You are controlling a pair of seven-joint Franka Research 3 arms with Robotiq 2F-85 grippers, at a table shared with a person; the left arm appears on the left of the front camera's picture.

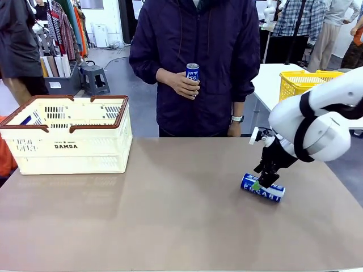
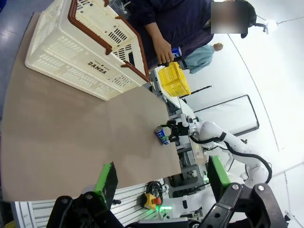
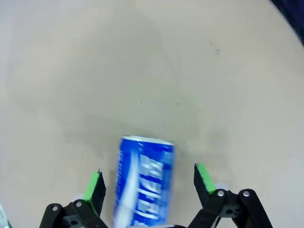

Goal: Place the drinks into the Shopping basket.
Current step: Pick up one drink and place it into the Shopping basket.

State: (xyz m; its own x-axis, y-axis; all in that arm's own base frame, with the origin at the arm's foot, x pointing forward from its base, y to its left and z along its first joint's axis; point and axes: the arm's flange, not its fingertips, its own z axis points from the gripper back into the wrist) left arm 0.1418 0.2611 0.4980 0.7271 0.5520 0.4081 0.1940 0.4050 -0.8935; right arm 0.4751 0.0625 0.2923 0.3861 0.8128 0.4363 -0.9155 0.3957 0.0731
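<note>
At the lower right of the front view, a blue-and-white can (image 1: 262, 188) lies on its side on the table (image 1: 170, 226). Your right gripper (image 1: 265, 180) is down around it, jaws spread wide with a green pad on either side of its body, clear of the metal and gripping nothing. That straddle looks set for a squeeze across the can's width. Your left gripper (image 2: 161, 166) hangs high over the table's near edge, jaws fully apart and empty. The Shopping basket (image 1: 68, 144) sits at the left of the frame, well apart from the can. At upper centre the person's hand (image 1: 184, 85) holds a second can (image 1: 193, 72) upright, probably waiting its turn.
</note>
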